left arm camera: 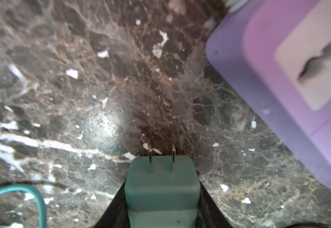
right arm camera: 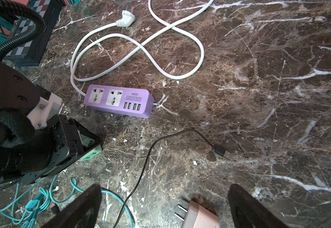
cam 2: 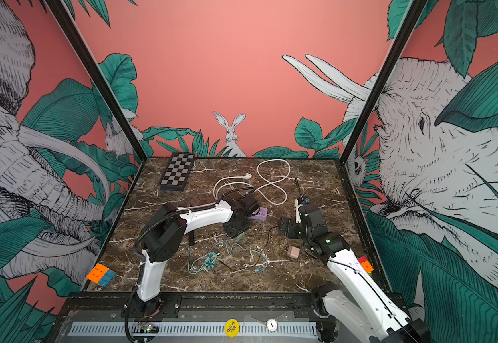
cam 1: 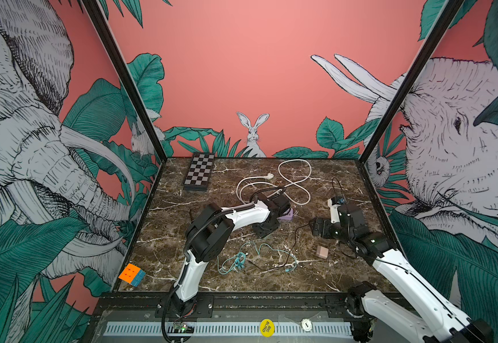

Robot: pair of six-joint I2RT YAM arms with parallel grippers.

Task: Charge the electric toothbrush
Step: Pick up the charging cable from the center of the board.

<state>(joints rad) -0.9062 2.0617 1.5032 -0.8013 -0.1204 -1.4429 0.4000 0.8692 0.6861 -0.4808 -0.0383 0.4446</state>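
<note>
My left gripper is shut on a teal plug adapter low over the marble table; its two prongs point forward, beside the purple power strip. In both top views that gripper sits just in front of the strip. My right gripper hangs open above a pink adapter, touching nothing. A black cable's USB plug lies loose near the strip. A dark slim object beside the left arm may be the toothbrush; I cannot tell.
The strip's white cord loops toward the back. A tangled teal cable lies in the front middle. A folded chessboard sits back left, and a puzzle cube at the front left corner. Walls close three sides.
</note>
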